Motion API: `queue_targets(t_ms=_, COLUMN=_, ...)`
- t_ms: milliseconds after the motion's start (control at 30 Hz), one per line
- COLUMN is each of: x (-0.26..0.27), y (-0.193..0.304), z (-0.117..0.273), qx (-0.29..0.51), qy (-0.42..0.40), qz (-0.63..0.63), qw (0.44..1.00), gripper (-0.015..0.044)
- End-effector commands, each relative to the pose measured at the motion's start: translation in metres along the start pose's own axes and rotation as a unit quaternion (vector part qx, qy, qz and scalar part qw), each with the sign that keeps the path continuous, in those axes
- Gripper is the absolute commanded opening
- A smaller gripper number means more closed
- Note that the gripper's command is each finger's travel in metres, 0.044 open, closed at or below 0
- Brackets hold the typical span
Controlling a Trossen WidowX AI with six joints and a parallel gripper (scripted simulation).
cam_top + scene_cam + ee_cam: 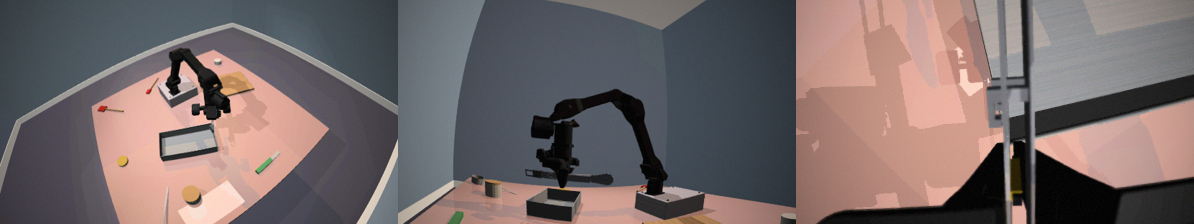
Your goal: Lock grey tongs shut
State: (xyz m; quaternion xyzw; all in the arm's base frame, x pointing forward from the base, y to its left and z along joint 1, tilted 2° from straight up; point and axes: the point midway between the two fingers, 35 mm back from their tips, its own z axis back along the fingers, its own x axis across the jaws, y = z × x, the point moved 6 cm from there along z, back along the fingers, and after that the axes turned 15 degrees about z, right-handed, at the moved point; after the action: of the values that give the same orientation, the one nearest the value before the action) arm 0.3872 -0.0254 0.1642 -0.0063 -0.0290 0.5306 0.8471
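My gripper points down and is shut on the grey tongs. The tongs hang in the air, roughly level, above the roasting tin near its end on the wooden board's side. In the exterior view their scalloped tip end points toward the arm's base and the end with the small rectangular loop points away. In the wrist view the two arms run nearly parallel, close together with a narrow gap. Whether the lock holds cannot be seen. The wooden board lies beside the arm's base.
A lidded pot stands beside a white sheet. A green-handled knife, a yellow disc and a thin pale rod lie around the tin. Two red-headed utensils lie left of the base.
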Motion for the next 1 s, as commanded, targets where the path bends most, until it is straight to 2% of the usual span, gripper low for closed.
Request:
queue_targets(t_ms=0, x=0.026, y=0.015, z=0.003, qx=-0.003, qy=-0.001, qz=-0.019, qw=1.000, gripper=-0.0150)
queue_targets(t_ms=567, x=0.112, y=0.082, z=0.005, qx=0.001, qy=-0.006, qz=-0.089, qw=0.996, gripper=-0.0150)
queue_targets(t_ms=967, x=0.134, y=0.106, z=0.005, qx=0.003, qy=-0.007, qz=-0.107, qw=0.994, gripper=-0.0150)
